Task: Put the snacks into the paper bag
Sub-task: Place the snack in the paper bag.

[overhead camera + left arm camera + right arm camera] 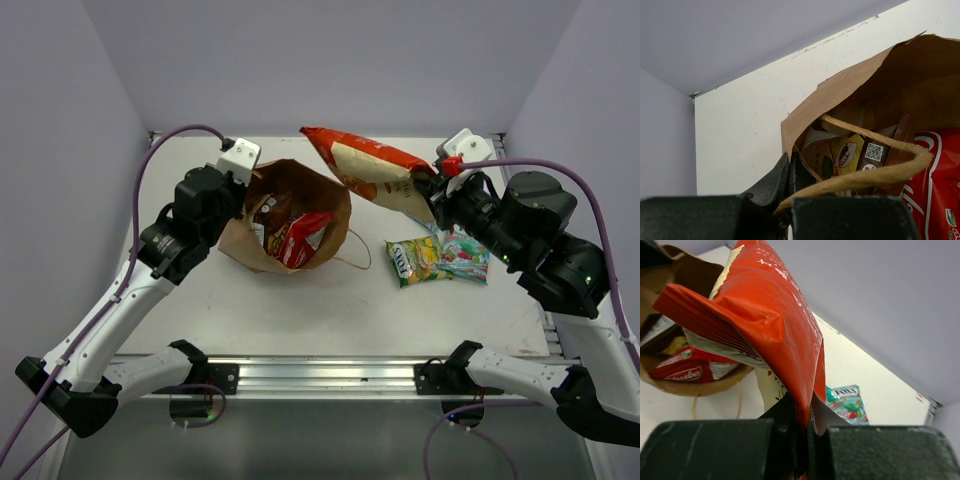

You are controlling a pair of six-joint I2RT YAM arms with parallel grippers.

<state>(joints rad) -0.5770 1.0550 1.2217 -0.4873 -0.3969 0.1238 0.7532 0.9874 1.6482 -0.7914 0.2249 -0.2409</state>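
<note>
The brown paper bag lies at the table's centre left with its mouth open towards the camera. My left gripper is shut on the bag's left rim, with a twisted handle in front. Inside lie a red-white packet and a brown-yellow packet. My right gripper is shut on one end of the red-orange bag, held in the air just right of the bag's mouth. A green candy bag and a teal packet lie on the table.
The bag's second loop handle rests on the white table beside the candy bag. Walls close the table at the back and both sides. A metal rail runs along the near edge between the arm bases.
</note>
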